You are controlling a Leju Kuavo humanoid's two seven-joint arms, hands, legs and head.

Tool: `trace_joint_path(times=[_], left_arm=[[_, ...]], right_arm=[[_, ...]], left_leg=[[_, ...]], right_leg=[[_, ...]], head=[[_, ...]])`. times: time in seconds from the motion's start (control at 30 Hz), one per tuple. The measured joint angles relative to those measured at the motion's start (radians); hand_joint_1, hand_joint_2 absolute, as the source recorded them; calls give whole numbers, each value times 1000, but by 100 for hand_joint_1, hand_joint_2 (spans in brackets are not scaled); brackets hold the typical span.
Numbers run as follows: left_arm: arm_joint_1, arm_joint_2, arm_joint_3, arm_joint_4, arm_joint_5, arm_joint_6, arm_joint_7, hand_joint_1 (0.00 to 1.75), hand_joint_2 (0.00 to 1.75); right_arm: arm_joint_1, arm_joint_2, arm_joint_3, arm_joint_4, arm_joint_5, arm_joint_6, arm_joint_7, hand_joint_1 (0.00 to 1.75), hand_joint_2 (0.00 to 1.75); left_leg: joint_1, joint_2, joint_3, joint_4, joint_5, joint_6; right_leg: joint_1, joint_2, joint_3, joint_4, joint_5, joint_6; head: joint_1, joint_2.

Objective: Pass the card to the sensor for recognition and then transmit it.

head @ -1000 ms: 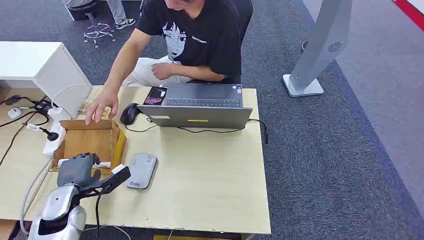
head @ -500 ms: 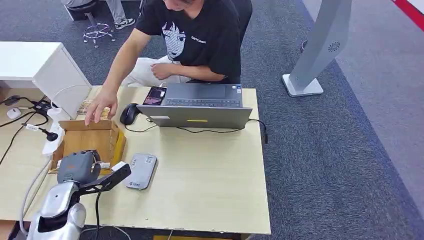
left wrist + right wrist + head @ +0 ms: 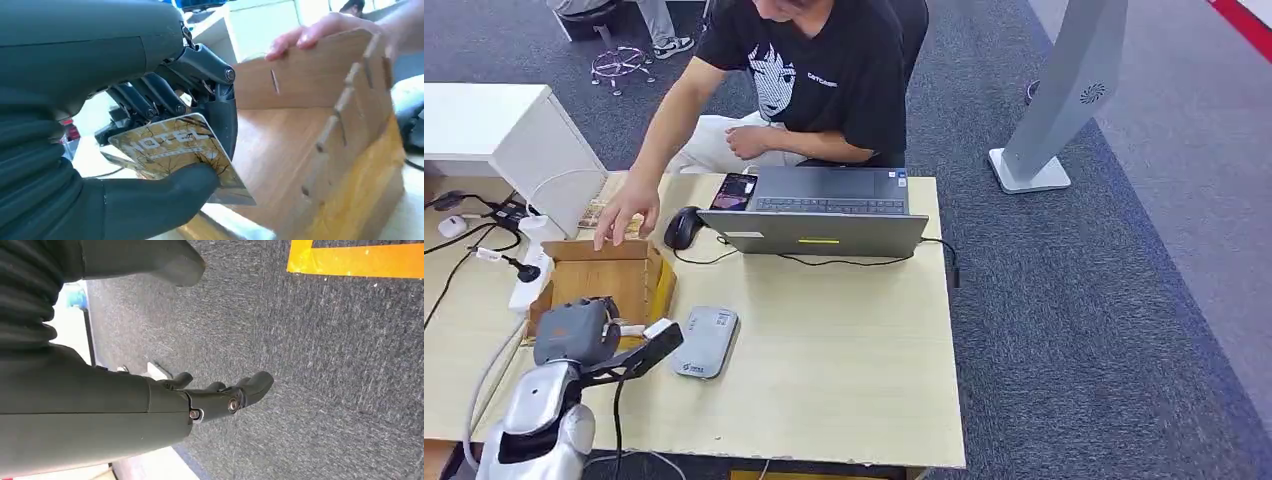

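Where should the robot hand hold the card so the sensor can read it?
By one short edge, as the left robot hand does now: thumb on the printed face, fingers behind. The card is thin and flat, so a pinch from the side leaves most of it sticking out free to lay over the sensor.

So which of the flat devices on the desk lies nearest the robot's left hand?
The grey card sensor, flat on the table just beside the left hand; the phone and laptop lie farther off, toward the person.
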Motion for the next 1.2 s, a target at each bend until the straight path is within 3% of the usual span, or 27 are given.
trace_joint_path(times=[0.1, 0.2, 0.4, 0.7, 0.73, 1.2], left_arm=[[-24, 29, -20, -38, 0, -12, 43, 175, 175], [-67, 89, -61, -79, 0, -45, 84, 175, 175], [-187, 173, -95, -128, 0, -85, 112, 175, 175], [-309, 205, -122, -133, 0, -84, 145, 175, 175], [-314, 205, -127, -133, 0, -81, 145, 0, 175], [-277, 165, -166, -182, 0, 29, 124, 0, 175]], right_arm=[[0, 0, -2, 0, -1, -2, -1, 0, 175], [0, 0, -8, 0, -3, -7, -2, 0, 175], [0, 0, -11, 0, 5, -9, -1, 0, 175], [-1, 0, -11, 0, 8, -9, -12, 0, 175], [-1, 0, -11, 0, 8, -9, -12, 0, 175], [-1, 0, -11, 0, 18, -7, -9, 0, 175]], left_leg=[[0, -1, 0, 0, 0, 0], [0, -1, 0, 0, 1, 0], [0, -1, 0, 0, 2, -1], [0, -1, 0, 0, 2, -1], [0, -1, 0, 0, 2, -1], [0, 0, 0, 0, 2, -1]], right_leg=[[0, -1, 0, 0, 0, 0], [0, 0, 0, 0, 0, 0], [0, 0, 0, 0, 1, 0], [0, 0, 0, 0, 2, 2], [0, 0, 0, 0, 2, 2], [0, 0, 0, 0, 2, 2]], head=[[0, 0], [0, 0], [0, 0], [0, 0], [0, 0], [0, 0]])
